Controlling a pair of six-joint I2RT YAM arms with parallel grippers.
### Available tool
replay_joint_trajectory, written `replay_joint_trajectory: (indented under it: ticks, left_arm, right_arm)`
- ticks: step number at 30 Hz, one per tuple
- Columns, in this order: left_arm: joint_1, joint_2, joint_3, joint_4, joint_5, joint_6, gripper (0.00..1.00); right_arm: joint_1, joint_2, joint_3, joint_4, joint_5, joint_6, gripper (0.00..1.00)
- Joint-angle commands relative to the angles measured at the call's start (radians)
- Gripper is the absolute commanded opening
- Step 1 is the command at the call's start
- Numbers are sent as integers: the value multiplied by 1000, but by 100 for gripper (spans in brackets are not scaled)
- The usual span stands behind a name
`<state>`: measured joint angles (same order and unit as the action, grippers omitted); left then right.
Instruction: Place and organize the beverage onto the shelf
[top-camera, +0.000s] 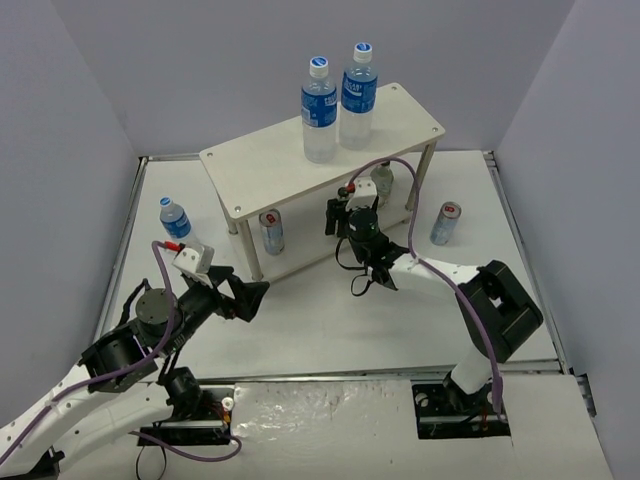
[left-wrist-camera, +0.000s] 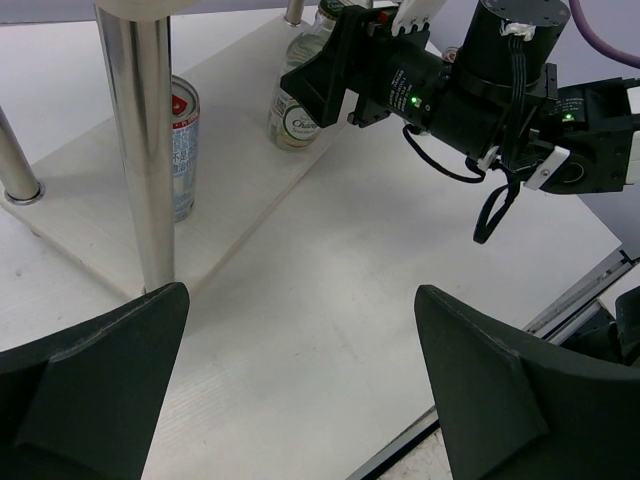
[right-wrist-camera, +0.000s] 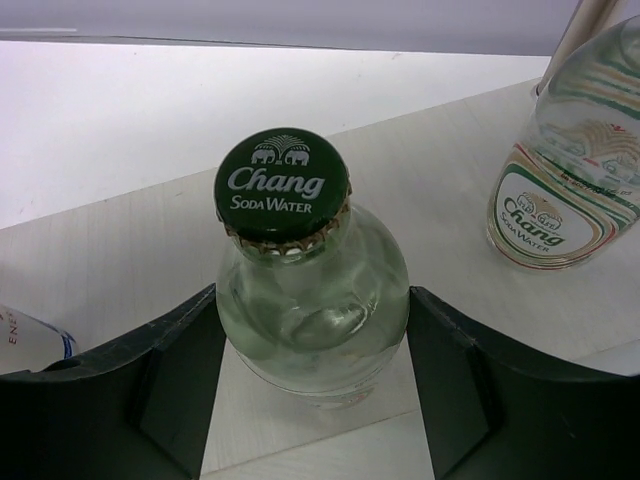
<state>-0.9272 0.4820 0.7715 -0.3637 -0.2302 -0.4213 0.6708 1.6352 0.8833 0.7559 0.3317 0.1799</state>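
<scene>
The shelf (top-camera: 270, 160) stands at the back centre, with two tall blue-labelled bottles (top-camera: 320, 110) on its top board. On the lower board (right-wrist-camera: 120, 250) stand a silver can (top-camera: 271, 231) and a small clear bottle (top-camera: 382, 183). My right gripper (top-camera: 338, 212) reaches under the top board. It is shut on a small green-capped soda water bottle (right-wrist-camera: 300, 290), which stands upright on the lower board with a finger against each side. My left gripper (top-camera: 245, 297) is open and empty over the table in front of the shelf's left leg (left-wrist-camera: 140, 150).
A short blue-labelled bottle (top-camera: 174, 217) stands on the table left of the shelf. A silver red-topped can (top-camera: 446, 223) stands to its right. Grey walls enclose the table. The right arm (left-wrist-camera: 480, 90) crosses in front of the shelf.
</scene>
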Motion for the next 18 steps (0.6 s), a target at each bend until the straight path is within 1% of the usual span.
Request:
replay_joint_trajectory:
  ticks: [1, 5, 6, 8, 9, 12, 14, 15, 18]
  left_arm:
    - [7, -6, 9, -3, -11, -2, 94]
    - [7, -17, 8, -4, -12, -4, 94]
    - [7, -19, 8, -6, -14, -4, 94]
    - [7, -23, 8, -4, -14, -4, 94]
    - [7, -25, 9, -7, -14, -5, 94]
    - [7, -29, 9, -11, -17, -5, 94]
    - [7, -31, 11, -11, -17, -7, 94]
    - [7, -31, 12, -12, -17, -8, 94]
    - [7, -29, 20, -18, -18, -8, 94]
  right_arm:
    - [-19, -2, 66, 142, 23, 15, 9]
    - [-28, 9, 88, 112, 20, 9, 20]
    - [-31, 9, 95, 108, 14, 6, 29]
    - [-30, 9, 105, 83, 12, 0, 42]
    - [-30, 11, 111, 77, 4, -2, 51]
    - [-30, 5, 115, 56, -5, -3, 59]
    - [-30, -6, 117, 39, -17, -2, 62]
    - [-28, -11, 118, 28, -20, 1, 66]
    - [-20, -29, 126, -27, -13, 15, 72]
